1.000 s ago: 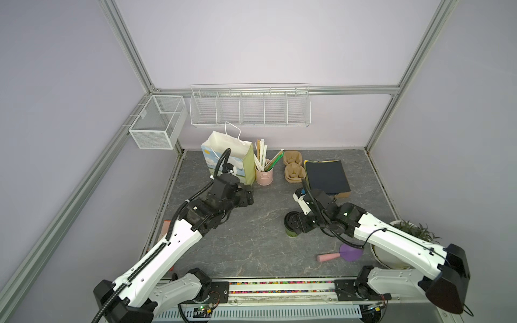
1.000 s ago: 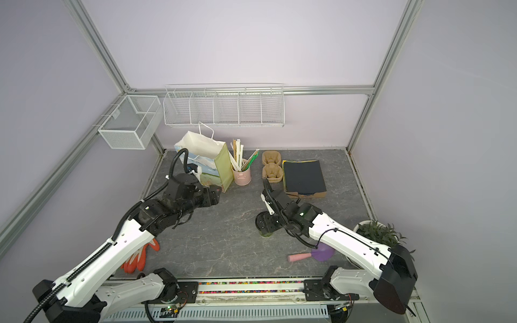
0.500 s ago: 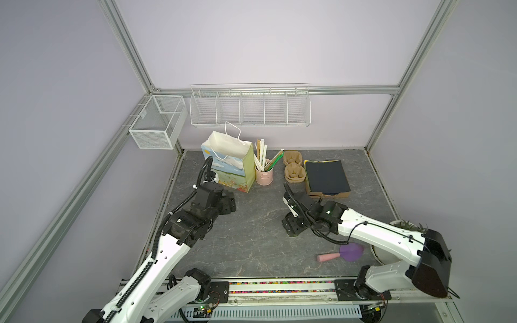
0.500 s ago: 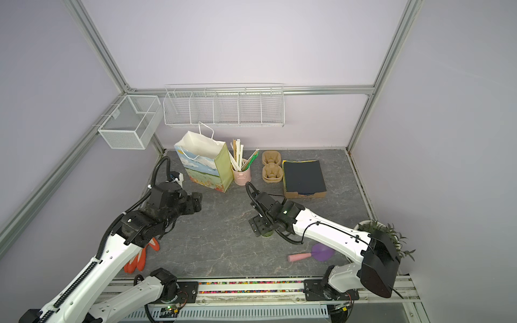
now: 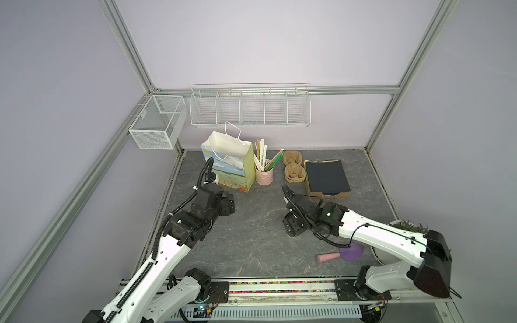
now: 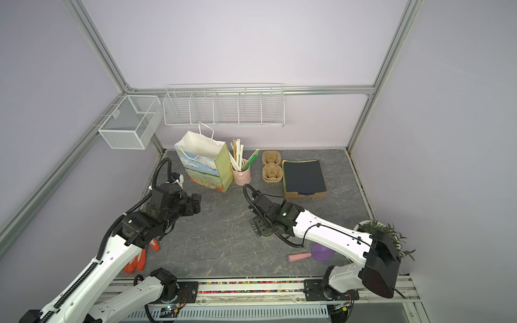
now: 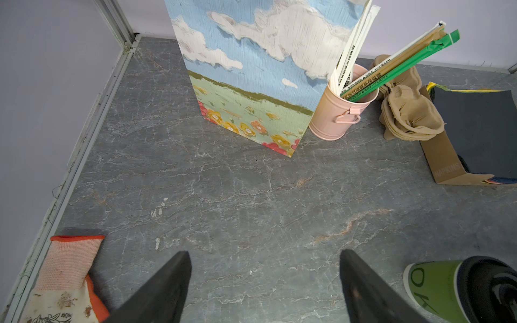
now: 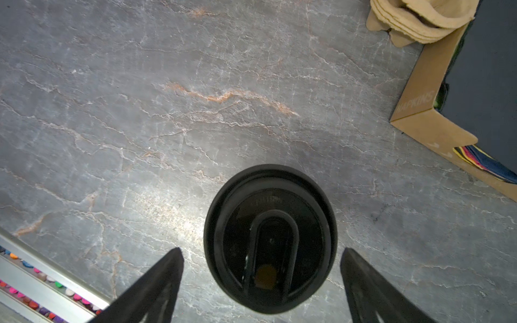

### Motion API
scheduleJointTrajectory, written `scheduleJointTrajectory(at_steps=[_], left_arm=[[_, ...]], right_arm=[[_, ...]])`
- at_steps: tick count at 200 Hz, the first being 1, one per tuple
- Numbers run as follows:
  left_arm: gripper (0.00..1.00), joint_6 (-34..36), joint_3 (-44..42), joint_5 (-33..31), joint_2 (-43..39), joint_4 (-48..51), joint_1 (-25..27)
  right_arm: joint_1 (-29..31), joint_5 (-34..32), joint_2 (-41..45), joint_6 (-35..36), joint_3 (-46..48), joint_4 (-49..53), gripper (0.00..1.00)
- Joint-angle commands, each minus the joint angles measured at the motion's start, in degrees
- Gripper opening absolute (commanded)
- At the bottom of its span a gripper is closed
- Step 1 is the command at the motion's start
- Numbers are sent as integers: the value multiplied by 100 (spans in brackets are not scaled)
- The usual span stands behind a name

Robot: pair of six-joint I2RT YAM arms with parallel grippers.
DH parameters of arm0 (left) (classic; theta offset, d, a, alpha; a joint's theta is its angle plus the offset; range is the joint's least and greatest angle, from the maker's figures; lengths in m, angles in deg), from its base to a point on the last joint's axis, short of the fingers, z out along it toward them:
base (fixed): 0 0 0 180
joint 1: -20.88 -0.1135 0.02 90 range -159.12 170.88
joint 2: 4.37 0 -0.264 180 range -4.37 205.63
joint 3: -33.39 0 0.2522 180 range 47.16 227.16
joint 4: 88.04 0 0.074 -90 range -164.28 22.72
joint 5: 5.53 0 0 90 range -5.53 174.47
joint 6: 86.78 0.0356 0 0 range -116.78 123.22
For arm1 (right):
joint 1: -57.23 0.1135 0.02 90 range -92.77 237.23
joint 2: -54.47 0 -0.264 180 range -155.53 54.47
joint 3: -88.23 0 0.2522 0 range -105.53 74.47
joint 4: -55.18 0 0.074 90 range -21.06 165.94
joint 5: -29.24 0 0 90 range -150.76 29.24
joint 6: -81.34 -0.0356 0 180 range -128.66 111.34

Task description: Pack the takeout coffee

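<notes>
The step in hand is judged to be the pre-grasp of the takeout coffee (image 8: 270, 237). The cup is seen upright on the worktop (image 8: 140, 112), near its middle, in front of the cardboard napkin box (image 8: 416, 103) and well apart from the paper bag (image 5: 232, 167) at the back edge, near the back-left corner. The right claw (image 8: 260, 250) is held released above the cup, with its jaws spread wide to either side of the black lid; no contact is shown. The left claw (image 7: 264, 252) is likewise released and empty, held over the worktop's left side and turned towards the bag. For the next move, a descent below the lid rim is probably required, followed by a gentle closure on the paper wall. The cup is then to be kept upright and lowered through the bag's open mouth. "NAPKINS" is printed on the box. Dark letters resembling "OK" are seen on the green cup wall. Chinese print and "80°C" are legible on the straw wrappers in the pink bucket (image 7: 335, 117). The embossing on the lid cannot be read.
</notes>
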State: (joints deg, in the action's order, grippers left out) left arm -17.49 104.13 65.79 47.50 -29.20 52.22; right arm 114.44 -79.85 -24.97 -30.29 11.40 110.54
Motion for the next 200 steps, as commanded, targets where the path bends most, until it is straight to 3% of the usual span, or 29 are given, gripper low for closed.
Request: scheduleJointTrajectory(at_steps=[1,102,200], left_arm=[[84,117,-72,-80,-68,115,-31],[84,140,-90,-81,-45,115,-30],[84,164,-98,-81,-38,106,-31]], right_arm=[[29,-128,-123,-148,-65,88,88],[-1,-138,-361,-209,14,-42,80],[-194,-85,-8,-342,249,-18,70]])
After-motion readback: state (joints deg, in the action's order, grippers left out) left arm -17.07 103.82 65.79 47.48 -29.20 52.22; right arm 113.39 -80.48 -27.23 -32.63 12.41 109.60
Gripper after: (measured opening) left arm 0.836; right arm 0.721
